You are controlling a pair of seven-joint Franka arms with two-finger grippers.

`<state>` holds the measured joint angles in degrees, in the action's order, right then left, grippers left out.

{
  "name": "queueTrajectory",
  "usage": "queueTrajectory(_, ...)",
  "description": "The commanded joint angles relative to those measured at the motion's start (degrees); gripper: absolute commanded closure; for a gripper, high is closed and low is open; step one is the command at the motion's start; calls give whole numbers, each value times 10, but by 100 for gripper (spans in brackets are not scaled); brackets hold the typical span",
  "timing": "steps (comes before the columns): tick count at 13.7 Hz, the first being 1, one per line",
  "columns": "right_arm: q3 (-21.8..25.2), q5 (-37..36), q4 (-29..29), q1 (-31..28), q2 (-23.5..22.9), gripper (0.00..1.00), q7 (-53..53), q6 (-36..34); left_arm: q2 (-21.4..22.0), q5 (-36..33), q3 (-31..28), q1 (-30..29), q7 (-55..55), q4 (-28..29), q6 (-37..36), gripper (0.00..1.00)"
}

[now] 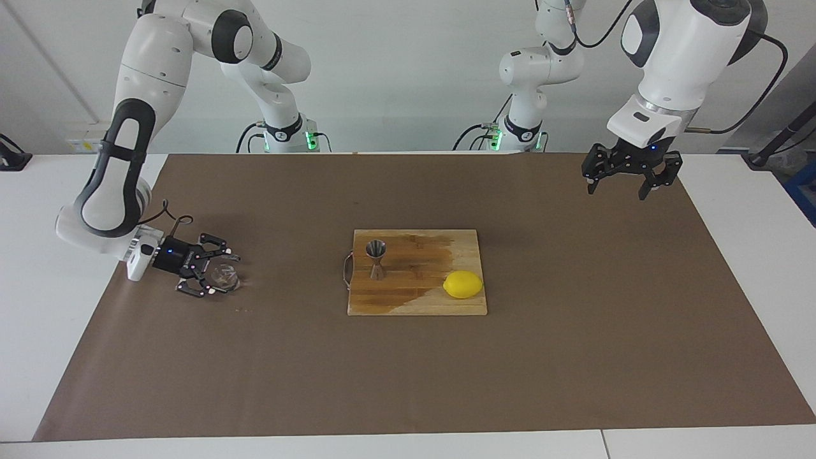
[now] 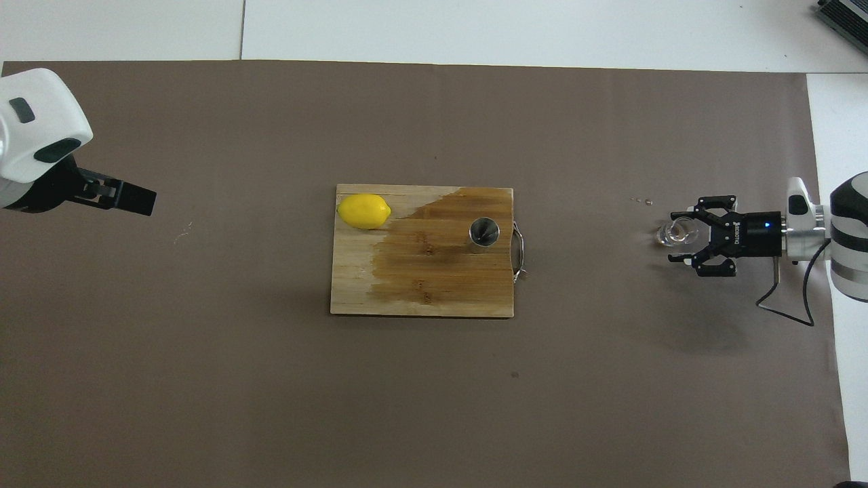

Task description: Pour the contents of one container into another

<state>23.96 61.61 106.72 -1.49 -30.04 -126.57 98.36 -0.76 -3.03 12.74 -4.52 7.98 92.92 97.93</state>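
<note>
The small clear glass cup (image 1: 224, 275) stands on the brown mat toward the right arm's end of the table; it also shows in the overhead view (image 2: 677, 234). My right gripper (image 1: 215, 274) is low and slants down at the cup, open, with one finger on each side of it (image 2: 680, 236). The steel hourglass jigger (image 1: 376, 258) stands upright on the wooden cutting board (image 1: 414, 305), at the board's handle end (image 2: 484, 232). My left gripper (image 1: 619, 186) hangs open and empty, high over the left arm's end of the mat (image 2: 129, 198).
A yellow lemon (image 1: 463, 284) lies on the board's corner toward the left arm's end (image 2: 364, 211). Much of the board (image 2: 420, 301) is dark and wet. A few small drops (image 2: 641, 200) lie on the mat beside the cup.
</note>
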Motion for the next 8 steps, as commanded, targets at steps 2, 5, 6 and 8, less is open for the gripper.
queueTrajectory(2, -1, -17, -3, -7, 5, 17, -13, -9, 8, -8, 4, -2, -4, 16, 14, 0)
queueTrajectory(5, -1, -16, -3, -7, 4, 46, -12, -6, 9, 11, 0, -8, -9, 21, 9, 0)
queueTrajectory(6, -1, -15, -4, -7, 4, 59, -11, -5, 9, 21, -3, -8, -10, 23, 8, 0)
queueTrajectory(8, -1, -12, -5, -7, 5, 78, 2, -1, 9, 23, -3, -4, -35, 24, 7, 0)
